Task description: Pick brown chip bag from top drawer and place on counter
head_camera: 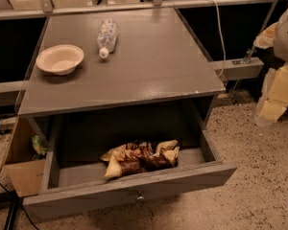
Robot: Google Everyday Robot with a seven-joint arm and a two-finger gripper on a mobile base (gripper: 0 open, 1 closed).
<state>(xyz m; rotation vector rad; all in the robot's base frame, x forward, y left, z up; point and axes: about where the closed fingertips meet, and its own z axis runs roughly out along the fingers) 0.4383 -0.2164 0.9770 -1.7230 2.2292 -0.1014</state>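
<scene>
Top drawer (182, 178): brown chip bag (141, 158) | counter (153, 66): bowl (60, 59), bottle (107, 37) | end effector (274, 98): right edge

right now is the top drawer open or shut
Open: the top drawer is pulled out below the counter, with the brown chip bag lying inside. The gripper is at the right edge, apart from it.

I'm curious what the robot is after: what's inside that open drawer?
The top drawer holds a brown chip bag near its front. Its back part lies dark under the counter, so anything there is hidden. The gripper is far right, outside the drawer.
</scene>
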